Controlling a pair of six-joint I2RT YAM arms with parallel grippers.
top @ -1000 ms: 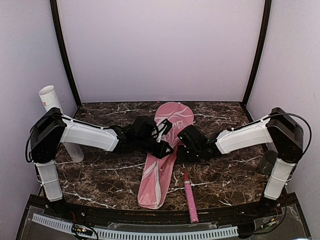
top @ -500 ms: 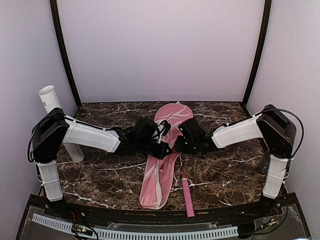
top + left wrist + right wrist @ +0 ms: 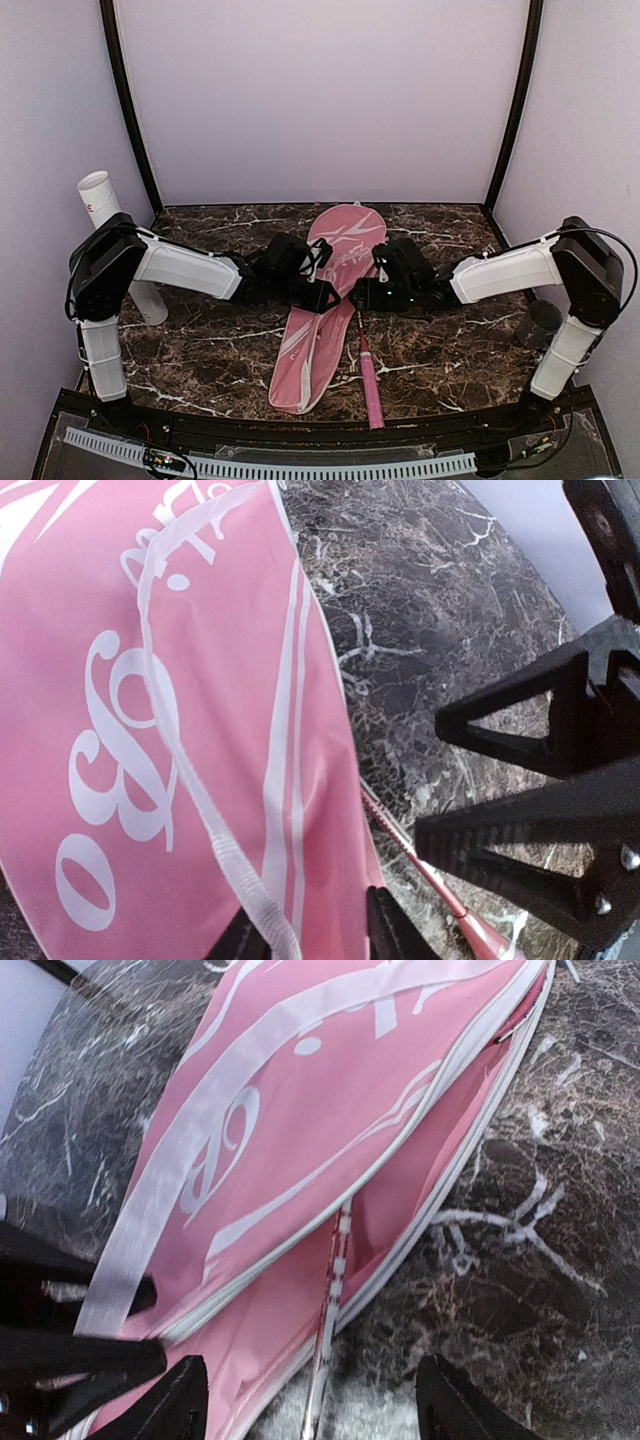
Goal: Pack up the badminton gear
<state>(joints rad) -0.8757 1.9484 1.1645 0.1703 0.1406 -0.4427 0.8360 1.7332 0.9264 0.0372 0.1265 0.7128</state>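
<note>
- Pink bag (image 3: 330, 1140) just ahead of right end effector (image 3: 315, 1405), which stands wide apart
- Left end effector (image 3: 315, 938), narrowly apart, astride the bag's strap (image 3: 180, 750); both arms low, reaching inward

Dark marble table (image 3: 200, 345), grey cylinder (image 3: 541, 322).

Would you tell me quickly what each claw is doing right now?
Left claw: slightly open, the white strap of the pink bag running through it.
Right claw: open wide, holding nothing, straddling the racket shaft.
</note>
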